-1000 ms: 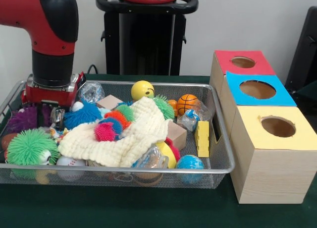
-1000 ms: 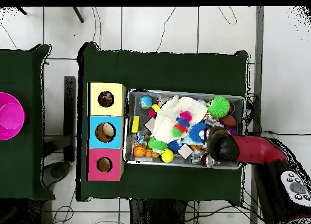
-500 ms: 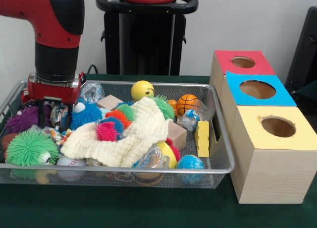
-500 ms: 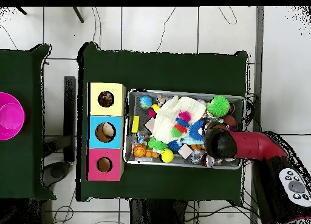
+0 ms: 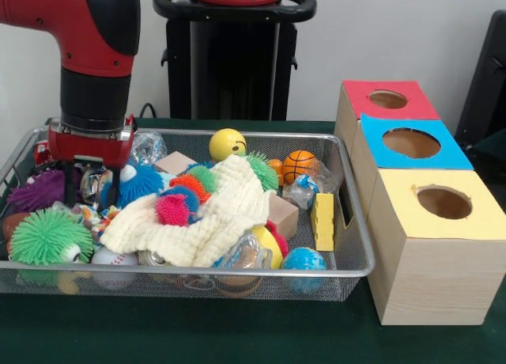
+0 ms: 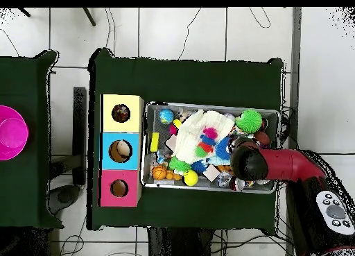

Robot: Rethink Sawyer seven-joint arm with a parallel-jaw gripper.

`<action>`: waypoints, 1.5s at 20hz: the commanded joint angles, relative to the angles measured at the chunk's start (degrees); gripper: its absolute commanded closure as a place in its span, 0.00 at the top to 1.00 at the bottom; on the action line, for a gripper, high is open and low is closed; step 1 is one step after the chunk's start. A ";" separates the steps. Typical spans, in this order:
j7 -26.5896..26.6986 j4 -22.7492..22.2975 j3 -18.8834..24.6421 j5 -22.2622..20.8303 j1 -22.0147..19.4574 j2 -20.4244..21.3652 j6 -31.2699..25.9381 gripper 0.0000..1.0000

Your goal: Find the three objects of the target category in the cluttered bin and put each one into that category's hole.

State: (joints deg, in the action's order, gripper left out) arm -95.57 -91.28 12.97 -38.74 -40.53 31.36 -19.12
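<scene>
A wire mesh bin [image 5: 237,272] holds a jumble of toys under and around a cream knitted cloth [image 5: 213,214]. A yellow ball [image 5: 227,143], a small basketball [image 5: 299,164] and a blue globe ball [image 5: 303,261] show among them. My gripper [image 5: 89,191] hangs in the bin's left end, between a purple fuzzy ball [image 5: 35,190] and a blue fuzzy ball [image 5: 146,182], with a shiny clear-wrapped thing right under it. In the overhead view the arm's head [image 6: 248,161] hides the gripper. Three boxes beside the bin have round holes: red [image 5: 387,99], blue [image 5: 411,142], yellow [image 5: 443,202].
A green spiky ball [image 5: 47,236] lies at the bin's front left, a yellow holed block [image 5: 322,220] and a wooden block [image 5: 282,214] at its right. The bin [image 6: 208,106] stands against the boxes [image 6: 121,150]. A pink bowl [image 6: 10,132] sits on a separate table.
The arm has risen a little and shifted right inside the bin. The blue fuzzy ball and the cloth's left edge moved slightly right with it.
</scene>
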 commanded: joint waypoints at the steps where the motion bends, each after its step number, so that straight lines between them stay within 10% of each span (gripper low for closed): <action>1: -1.89 -2.59 5.22 -1.51 0.39 -3.35 5.97 1.00; 24: 0.02 -0.74 8.81 -1.69 -2.51 -8.22 9.76 1.00; 25: -0.02 -0.82 8.83 -1.76 -2.49 -8.18 9.81 0.00; 30: -0.10 -0.67 8.74 -2.18 -2.19 -7.92 10.00 0.00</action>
State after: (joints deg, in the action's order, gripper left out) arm -95.57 -90.87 14.52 -38.73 -43.58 28.52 -12.22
